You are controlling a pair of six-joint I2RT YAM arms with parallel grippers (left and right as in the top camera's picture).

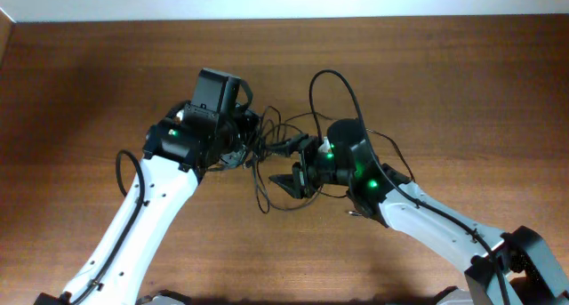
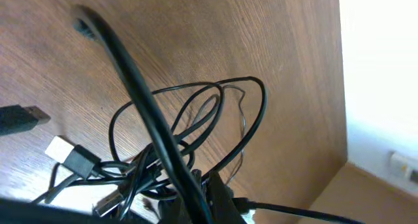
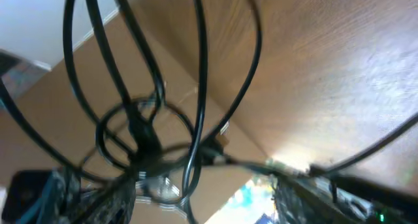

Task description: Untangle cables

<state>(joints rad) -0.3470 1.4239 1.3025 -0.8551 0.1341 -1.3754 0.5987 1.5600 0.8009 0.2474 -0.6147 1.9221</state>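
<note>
cables (image 1: 262, 145) one dark knot overhead, white plug (image 2: 59, 147) only L wrist view

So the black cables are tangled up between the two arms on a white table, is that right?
Not quite: the table is brown wood, not white, as the overhead view shows. The rest holds: the black cables are tangled between the left arm and the right arm.
</note>
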